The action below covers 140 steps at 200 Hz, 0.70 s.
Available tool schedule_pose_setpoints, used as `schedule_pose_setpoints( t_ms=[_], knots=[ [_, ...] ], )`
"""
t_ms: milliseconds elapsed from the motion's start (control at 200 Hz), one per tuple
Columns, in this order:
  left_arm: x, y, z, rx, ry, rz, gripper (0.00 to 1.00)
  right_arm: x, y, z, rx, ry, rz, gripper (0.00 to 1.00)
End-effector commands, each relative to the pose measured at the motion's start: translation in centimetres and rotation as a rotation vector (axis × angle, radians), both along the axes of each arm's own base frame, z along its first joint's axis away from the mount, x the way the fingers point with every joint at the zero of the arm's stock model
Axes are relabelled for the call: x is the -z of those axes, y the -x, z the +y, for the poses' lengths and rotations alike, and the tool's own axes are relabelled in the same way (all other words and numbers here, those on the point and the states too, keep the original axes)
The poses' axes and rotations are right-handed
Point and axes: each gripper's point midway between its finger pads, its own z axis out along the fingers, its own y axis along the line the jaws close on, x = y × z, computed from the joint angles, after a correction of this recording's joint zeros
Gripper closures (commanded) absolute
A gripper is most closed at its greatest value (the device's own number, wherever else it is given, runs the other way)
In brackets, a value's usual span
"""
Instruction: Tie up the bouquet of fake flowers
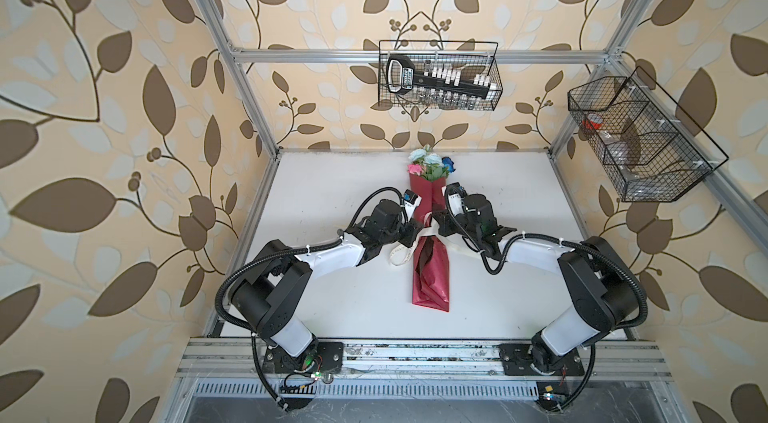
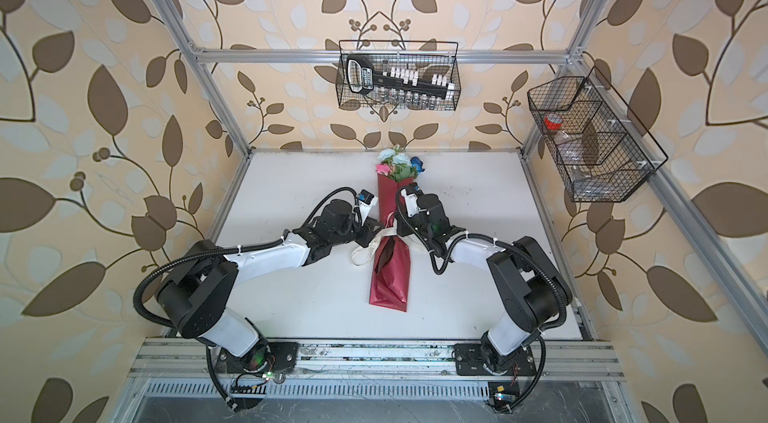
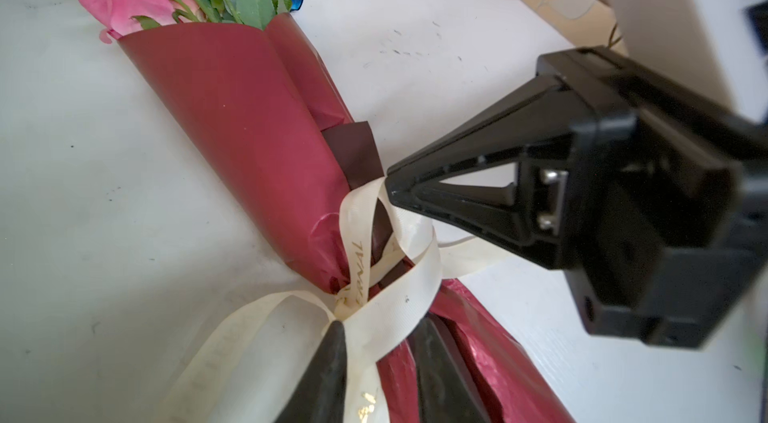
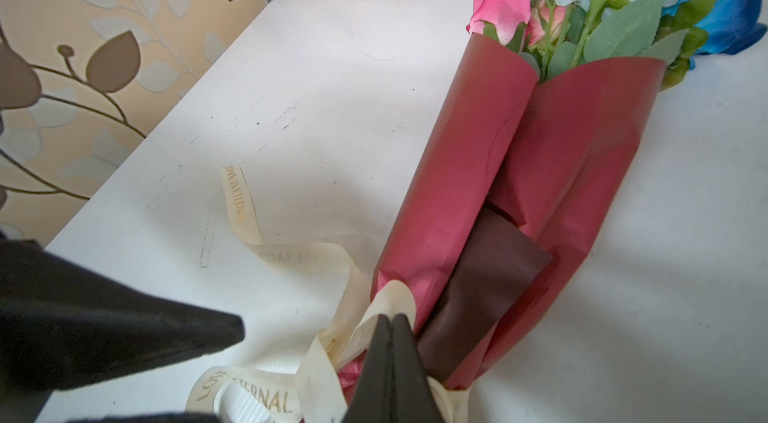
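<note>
The bouquet of fake flowers lies along the middle of the white table, blooms toward the back wall. A shiny red wrapping sheet covers its stems. A cream printed ribbon is looped around the wrap's narrow waist, with a tail on the table. My left gripper is at the waist, jaws apart, with a ribbon strand running between them. My right gripper is shut, its tips pinched on a ribbon loop.
A wire basket holding a black tool rack hangs on the back rail. A second wire basket hangs on the right frame. Aluminium posts stand at the table's back corners. The arm bases sit on a rail along the front edge.
</note>
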Motion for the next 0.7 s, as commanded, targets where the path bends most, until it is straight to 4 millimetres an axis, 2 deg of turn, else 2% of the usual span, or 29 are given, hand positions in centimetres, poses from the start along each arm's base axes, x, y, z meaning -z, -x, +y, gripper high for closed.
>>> schedule_pose_setpoints(
  t_ms=[0, 120, 270, 570, 695],
  knots=[
    [0.5, -0.9, -0.8, 0.060, -0.043, -0.008, 0.71, -1.0, 0.1, 0.0, 0.006, -0.023, -0.022, 1.00],
    [1.8, -1.9, -1.3, 0.060, -0.072, 0.009, 0.71, -1.1, 0.2, 0.0, 0.005, -0.027, -0.025, 1.00],
    [2.3, -2.6, -1.9, 0.065, -0.068, 0.018, 0.71, -1.4, 0.3, 0.0, 0.003, -0.032, -0.032, 1.00],
    [3.8, -2.7, -2.9, 0.074, -0.038, 0.069, 0.75, -2.3, 0.4, -0.4, 0.025, -0.043, -0.054, 1.00],
    [3.8, -2.5, -3.1, 0.083, -0.008, 0.067, 0.74, -1.9, 0.4, -1.1, 0.059, -0.024, -0.049, 1.00]
  ],
)
